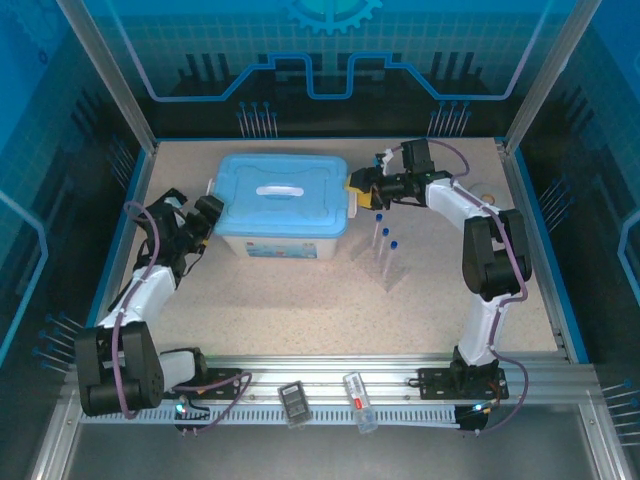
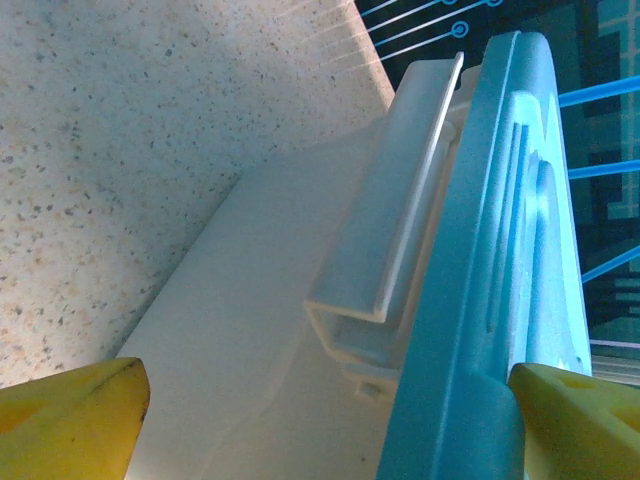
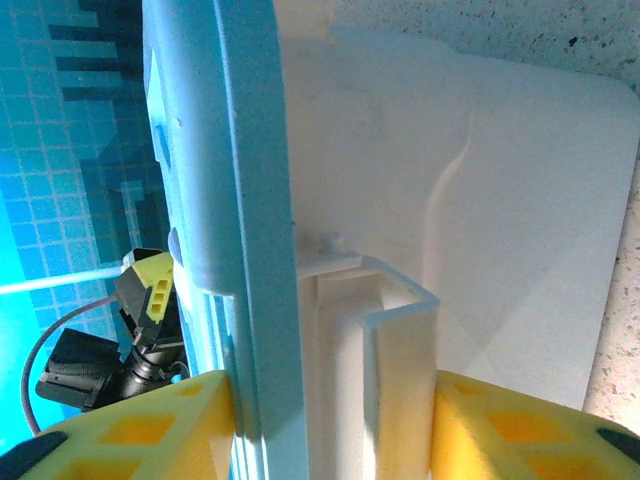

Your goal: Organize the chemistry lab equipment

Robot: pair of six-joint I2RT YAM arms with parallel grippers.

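Note:
The white bin (image 1: 280, 240) with its light-blue lid (image 1: 283, 195) stands mid-table. At the bin's left end my left gripper (image 1: 207, 222) is open; its yellow fingertips (image 2: 70, 420) stand wide either side of the lid edge (image 2: 480, 330) and the white latch (image 2: 390, 250). My right gripper (image 1: 358, 190) is at the right end, shut on the latch (image 3: 400, 380) and the lid rim (image 3: 265, 300). Three blue-capped tubes (image 1: 385, 232) stand upright right of the bin in a faint clear rack (image 1: 388, 265). The tweezers are out of view.
A flat black ridged strip (image 1: 293, 403) and a small clear item with a red mark (image 1: 360, 400) lie on the front rail. The dish lies at the far right. Blue walls enclose the table. The left gripper (image 3: 150, 295) shows beyond the lid.

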